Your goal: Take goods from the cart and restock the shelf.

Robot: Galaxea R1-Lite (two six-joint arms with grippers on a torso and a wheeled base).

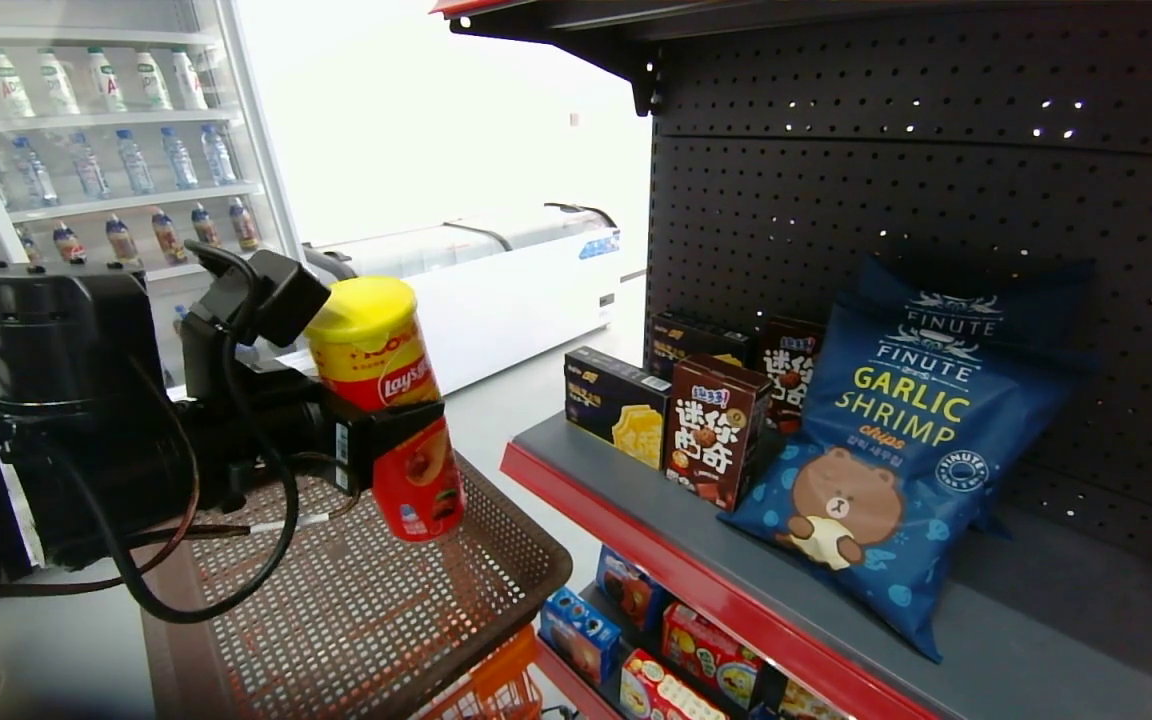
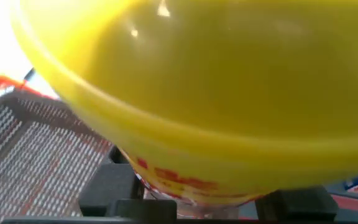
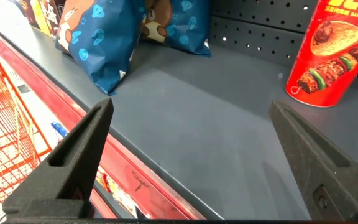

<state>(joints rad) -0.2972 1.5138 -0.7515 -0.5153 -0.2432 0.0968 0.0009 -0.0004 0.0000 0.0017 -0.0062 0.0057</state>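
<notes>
My left end effector [image 1: 402, 432] is clamped mid-body on the tall red cardboard chip canister with a yellow plastic lid [image 1: 374, 352], which I judge light, slick and crushable, so moderate squeeze; right end effector [image 3: 191, 109] gapes empty.

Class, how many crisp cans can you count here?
2. One yellow-lidded can is clamped in the left gripper above the cart; one red can stands on the shelf. Others may be hidden.

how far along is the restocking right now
Done: boxes, blue snack bags and a red can sit on the shelf. In hand: the left gripper is shut on a yellow-lidded chip can, held above the cart basket, short of the shelf. Left: placing that can on the bare shelf stretch, where the open right gripper hovers.
</notes>
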